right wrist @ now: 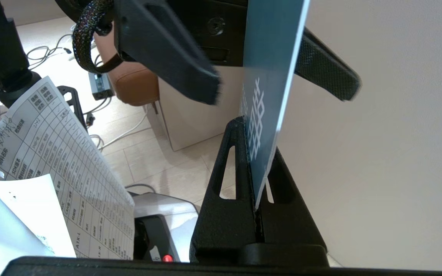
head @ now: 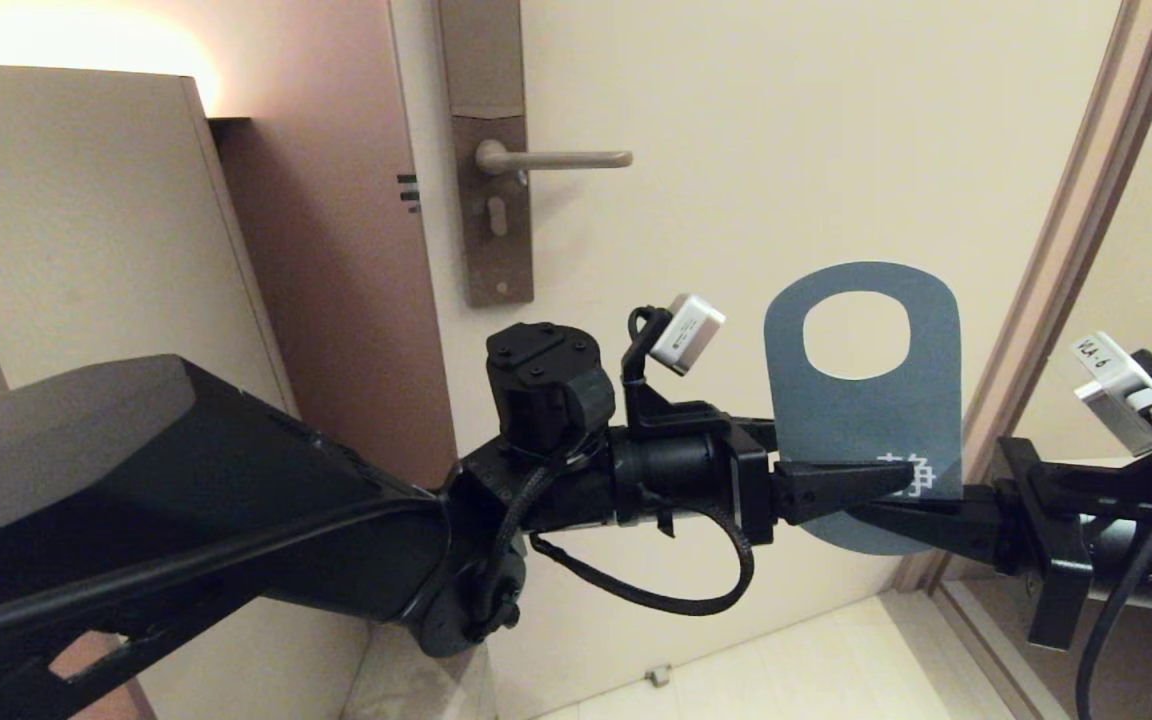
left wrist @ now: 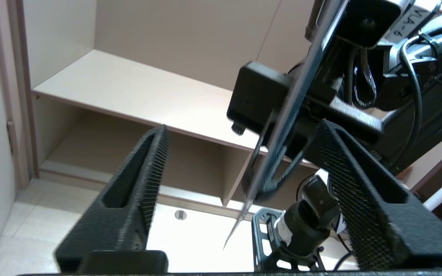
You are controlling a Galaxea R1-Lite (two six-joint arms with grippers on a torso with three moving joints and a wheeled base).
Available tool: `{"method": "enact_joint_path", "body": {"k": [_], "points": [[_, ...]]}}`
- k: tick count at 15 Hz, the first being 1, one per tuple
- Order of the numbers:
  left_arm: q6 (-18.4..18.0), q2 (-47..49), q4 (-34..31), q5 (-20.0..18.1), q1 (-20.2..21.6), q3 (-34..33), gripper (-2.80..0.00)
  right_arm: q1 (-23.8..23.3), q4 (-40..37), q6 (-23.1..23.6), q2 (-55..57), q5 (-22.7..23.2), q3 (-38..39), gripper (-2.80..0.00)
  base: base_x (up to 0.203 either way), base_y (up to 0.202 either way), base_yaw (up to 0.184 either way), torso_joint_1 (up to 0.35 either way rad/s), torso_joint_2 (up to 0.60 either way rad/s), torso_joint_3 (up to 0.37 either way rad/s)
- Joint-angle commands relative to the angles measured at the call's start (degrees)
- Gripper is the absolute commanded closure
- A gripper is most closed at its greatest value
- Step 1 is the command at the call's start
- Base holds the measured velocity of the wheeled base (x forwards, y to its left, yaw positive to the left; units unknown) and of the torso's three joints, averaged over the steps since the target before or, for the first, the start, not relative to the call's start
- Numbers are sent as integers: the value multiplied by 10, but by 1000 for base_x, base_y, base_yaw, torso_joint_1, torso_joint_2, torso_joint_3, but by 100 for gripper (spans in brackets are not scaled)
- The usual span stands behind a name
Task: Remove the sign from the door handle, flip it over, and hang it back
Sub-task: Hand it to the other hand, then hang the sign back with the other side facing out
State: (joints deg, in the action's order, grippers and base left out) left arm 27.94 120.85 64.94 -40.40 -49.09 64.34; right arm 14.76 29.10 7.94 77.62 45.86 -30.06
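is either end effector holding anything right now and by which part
The right end effector is shut on the sign, pinching its lower edge, below the oval hole. The left end effector stands open around the sign, gripping nothing.

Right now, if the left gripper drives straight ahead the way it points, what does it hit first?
Likely the right gripper, which pinches the sign. The left gripper is open astride the card's edge, so the sign may just slide deeper between its fingers; depth unclear.
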Motion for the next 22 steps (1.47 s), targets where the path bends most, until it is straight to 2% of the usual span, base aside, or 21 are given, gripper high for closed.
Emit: {"method": "enact_joint_path", "body": {"k": [1, 8, 12, 17, 20, 21, 22], "points": [[-1, -15, 5, -2, 5, -19, -280, 0, 2, 1, -1, 3, 0, 0, 0, 0, 0, 0, 0, 0], [-25, -115, 3, 2, 49, -139, -280, 0, 2, 1, -6, 1, 6, 0, 0, 0, 0, 0, 0, 0], [-69, -185, 2, 5, 87, -229, -280, 0, 2, 2, -11, -5, 27, 0, 0, 0, 0, 0, 0, 0], [-91, -259, 4, 54, 99, -306, -280, 0, 2, 2, -27, -7, 50, 0, 0, 0, 0, 0, 0, 0], [-95, -300, 4, 57, 114, -343, -280, 0, 2, 2, -34, -13, 59, 0, 0, 0, 0, 0, 0, 0], [-107, -310, 4, 58, 119, -355, 0, 0, 2, 2, -37, -15, 65, 0, 0, 0, 0, 0, 0, 0], [-115, -318, 3, 58, 124, -364, 0, 0, 2, 2, -40, -15, 67, 0, 0, 0, 0, 0, 0, 0]]}}
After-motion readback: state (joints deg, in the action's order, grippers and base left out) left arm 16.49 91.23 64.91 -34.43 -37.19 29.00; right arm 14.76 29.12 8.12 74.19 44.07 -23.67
